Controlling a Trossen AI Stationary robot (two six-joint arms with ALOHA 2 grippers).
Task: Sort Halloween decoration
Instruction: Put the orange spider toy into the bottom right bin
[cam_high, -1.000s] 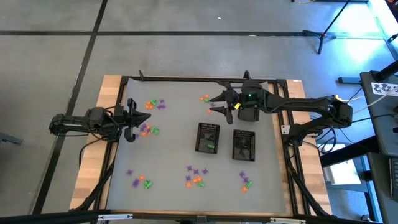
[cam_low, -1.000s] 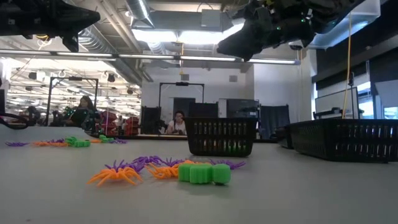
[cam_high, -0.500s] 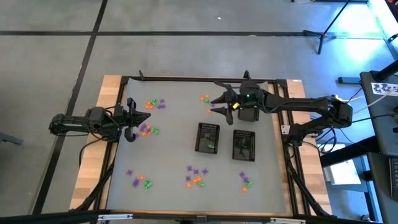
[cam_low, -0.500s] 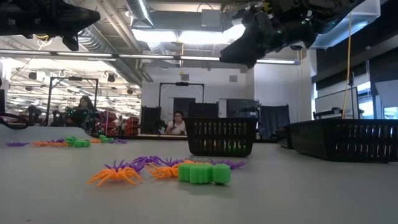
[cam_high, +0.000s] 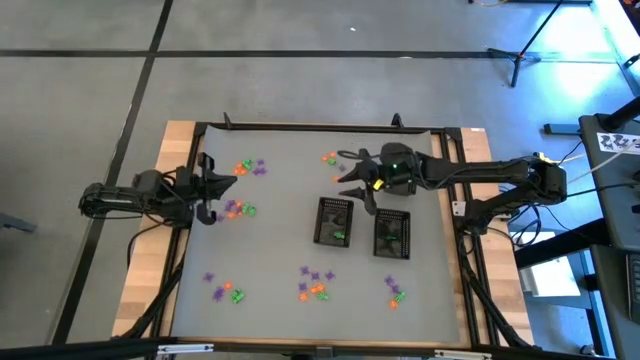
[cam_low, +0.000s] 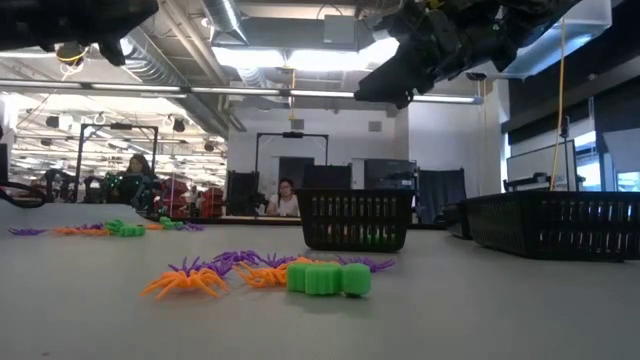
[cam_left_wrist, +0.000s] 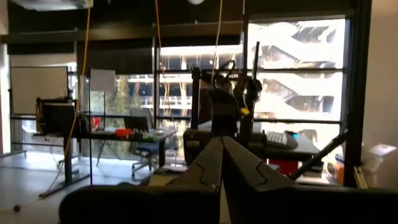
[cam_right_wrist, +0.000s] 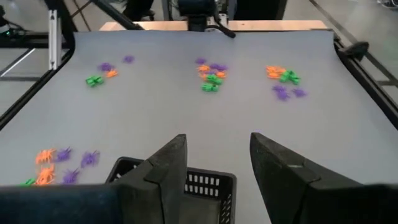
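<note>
The right gripper (cam_high: 352, 186) hangs with its fingers partly open and empty, just above the far edge of a black mesh basket (cam_high: 334, 221). The left gripper (cam_high: 222, 187) moves, pinched tight, at the table's left side. The Halloween decoration (cam_high: 315, 283) lies scattered over the grey table (cam_high: 280, 230) in small orange, green and purple clusters.

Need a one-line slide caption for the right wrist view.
Open right gripper above a basket, with trinket clusters scattered across the table beyond.
</note>
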